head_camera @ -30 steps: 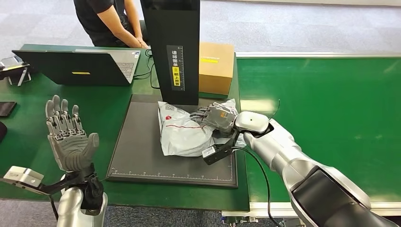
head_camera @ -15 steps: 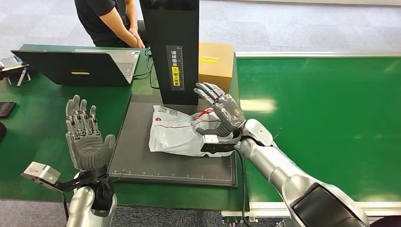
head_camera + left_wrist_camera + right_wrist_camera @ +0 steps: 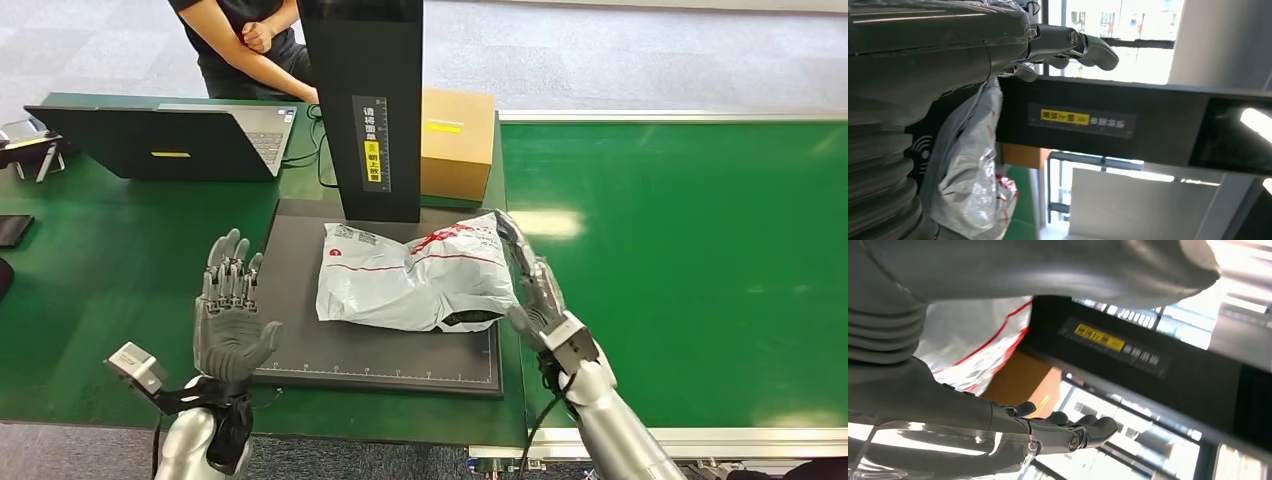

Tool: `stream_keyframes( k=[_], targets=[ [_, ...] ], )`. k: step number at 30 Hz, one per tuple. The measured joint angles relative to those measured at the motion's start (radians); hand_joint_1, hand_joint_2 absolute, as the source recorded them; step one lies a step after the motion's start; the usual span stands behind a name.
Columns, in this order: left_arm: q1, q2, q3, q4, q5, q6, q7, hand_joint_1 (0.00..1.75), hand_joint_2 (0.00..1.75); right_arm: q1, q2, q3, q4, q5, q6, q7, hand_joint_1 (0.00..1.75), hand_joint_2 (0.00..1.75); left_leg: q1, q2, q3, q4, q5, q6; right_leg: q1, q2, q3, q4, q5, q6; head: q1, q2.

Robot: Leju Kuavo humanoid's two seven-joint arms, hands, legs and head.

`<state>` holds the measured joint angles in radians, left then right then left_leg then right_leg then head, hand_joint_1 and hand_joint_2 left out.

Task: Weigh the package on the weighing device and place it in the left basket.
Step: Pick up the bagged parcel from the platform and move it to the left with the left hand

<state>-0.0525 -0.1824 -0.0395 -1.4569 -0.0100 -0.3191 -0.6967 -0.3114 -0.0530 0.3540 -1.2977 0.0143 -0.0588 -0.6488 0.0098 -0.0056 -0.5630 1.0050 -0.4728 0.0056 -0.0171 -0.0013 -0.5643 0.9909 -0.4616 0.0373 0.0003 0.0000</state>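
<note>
The package [image 3: 410, 278], a white poly mailer with red markings, is lying on the dark scale [image 3: 300, 340], just in front of the black post [image 3: 372, 110]. It is sagging and creasing where it rests, so it is probably soft, light and limp, with a slick film that would slide under a loose touch. The right hand [image 3: 530, 285] is standing edge-on against the bag's right end, fingers straight and together, holding nothing. The left hand [image 3: 228, 315] is hovering over the scale's left edge, apart from the bag, palm facing the head camera and fingers spread, also empty. Since a floppy bag would likely fold if pinched at a corner, squeezing it between both palms at its two ends looks the safest hold. The basket cannot be seen, so its place cannot be judged.
</note>
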Motion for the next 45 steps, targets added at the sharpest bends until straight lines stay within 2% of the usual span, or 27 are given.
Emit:
stream_keyframes(
  k=[1, 5, 8, 12, 15, 17, 21, 25, 32, 38, 45],
  targets=[
    [0.000, 0.003, 0.000, 0.009, -0.015, -0.001, 0.004, 0.00, 1.75, 0.032, -0.001, -0.036, -0.022, -0.001, 0.003, 0.000, 0.00, 1.75, 0.000, 0.000, 0.000, 0.000, 0.000, 0.000, 0.000, 0.000, 0.000, 0.000, 0.000, 0.000, 0.000, 0.000],
    [0.011, 0.010, -0.001, 0.025, -0.135, 0.031, 0.027, 0.00, 1.75, 0.140, 0.010, -0.189, -0.082, -0.026, 0.016, 0.001, 0.00, 1.75, 0.000, 0.000, 0.000, 0.000, 0.000, 0.000, 0.000, 0.000, 0.000, 0.000, 0.000, 0.000, 0.000, 0.000],
    [0.023, 0.015, -0.002, 0.025, -0.272, 0.095, 0.043, 0.00, 1.75, 0.211, 0.036, -0.305, -0.106, -0.043, 0.047, 0.003, 0.00, 1.75, 0.000, 0.000, 0.000, 0.000, 0.000, 0.000, 0.000, 0.000, 0.000, 0.000, 0.000, 0.000, 0.000, 0.000],
    [0.026, 0.026, -0.027, 0.026, -0.550, 0.272, 0.111, 0.00, 1.75, 0.276, 0.070, -0.410, -0.133, -0.030, 0.078, 0.007, 0.00, 1.75, 0.000, 0.000, 0.000, 0.000, 0.000, 0.000, 0.000, 0.000, 0.000, 0.000, 0.000, 0.000, 0.000, 0.000],
    [0.018, 0.032, -0.066, 0.035, -0.808, 0.450, 0.212, 0.00, 1.75, 0.304, 0.095, -0.455, -0.151, -0.017, 0.097, 0.011, 0.00, 1.75, 0.000, 0.000, 0.000, 0.000, 0.000, 0.000, 0.000, 0.000, 0.000, 0.000, 0.000, 0.000, 0.000, 0.000],
    [0.007, 0.034, -0.091, 0.046, -0.925, 0.522, 0.278, 0.00, 1.75, 0.312, 0.110, -0.474, -0.159, -0.008, 0.105, 0.012, 0.00, 1.75, 0.000, 0.000, 0.001, 0.000, 0.000, 0.000, 0.000, 0.000, 0.000, 0.000, 0.000, 0.000, 0.000, 0.000],
    [-0.023, 0.033, -0.121, 0.076, -1.020, 0.554, 0.364, 0.00, 1.75, 0.322, 0.137, -0.499, -0.172, 0.007, 0.116, 0.015, 0.00, 1.75, 0.000, 0.000, 0.001, 0.000, 0.000, 0.000, 0.000, 0.000, 0.001, 0.000, 0.000, 0.000, 0.000, 0.000],
    [-0.047, 0.032, -0.132, 0.099, -1.055, 0.558, 0.403, 0.00, 1.75, 0.332, 0.156, -0.515, -0.182, 0.013, 0.118, 0.017, 0.00, 1.75, 0.000, 0.000, 0.001, 0.000, 0.000, 0.000, 0.000, 0.000, 0.000, 0.000, 0.000, 0.000, 0.000, 0.000],
    [-0.091, 0.026, -0.165, 0.138, -1.052, 0.561, 0.365, 0.00, 1.75, 0.338, 0.177, -0.531, -0.188, 0.022, 0.137, 0.026, 0.00, 1.75, 0.000, 0.001, 0.001, 0.000, 0.000, 0.000, 0.000, 0.000, 0.000, 0.000, 0.000, 0.000, 0.000, 0.000],
    [-0.125, 0.028, -0.233, 0.192, -1.079, 0.493, 0.293, 0.00, 1.75, 0.333, 0.182, -0.532, -0.182, 0.032, 0.153, 0.029, 0.00, 1.75, 0.000, 0.001, 0.001, 0.000, 0.000, 0.000, 0.000, 0.000, 0.001, 0.000, 0.000, 0.000, 0.000, 0.000],
    [-0.148, 0.031, -0.338, 0.232, -1.052, 0.559, 0.191, 0.00, 1.75, 0.328, 0.183, -0.532, -0.169, 0.035, 0.157, 0.035, 0.00, 1.75, 0.000, 0.001, 0.001, 0.000, 0.000, 0.000, 0.000, 0.000, 0.001, 0.000, 0.000, 0.000, 0.000, 0.000]
  ],
)
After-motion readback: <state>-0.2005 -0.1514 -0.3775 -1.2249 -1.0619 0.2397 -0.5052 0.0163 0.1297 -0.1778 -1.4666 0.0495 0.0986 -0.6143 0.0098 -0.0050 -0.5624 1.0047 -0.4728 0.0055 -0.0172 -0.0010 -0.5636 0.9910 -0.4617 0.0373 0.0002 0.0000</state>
